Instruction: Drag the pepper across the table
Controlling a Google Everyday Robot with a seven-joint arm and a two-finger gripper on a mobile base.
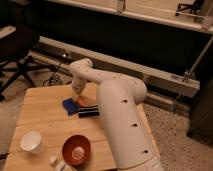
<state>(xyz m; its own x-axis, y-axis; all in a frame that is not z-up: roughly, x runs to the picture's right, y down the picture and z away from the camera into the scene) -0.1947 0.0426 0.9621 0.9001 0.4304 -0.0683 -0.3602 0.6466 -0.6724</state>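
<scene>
- The gripper (78, 96) is down low over the far middle of the table (42, 117), right on top of the pepper (84, 103). My guess is it's there because you need contact from above to drag something.
- The gripper is a bit under half open and still closing, but I honestly can't tell whether it's got hold of anything. It's in the way of its own view.
- The pepper sits wedged in a little cluster, with the blue block (69, 105) just to one side and the black bar (88, 112) just in front. A drag toward either would probably shove them along.
- The cup (31, 141) and bowl (76, 149) are well apart at the near edge, so no worries there.
- Only a small orange-red sliver of the pepper shows. It lies flat, with most of it hidden under the gripper.
</scene>
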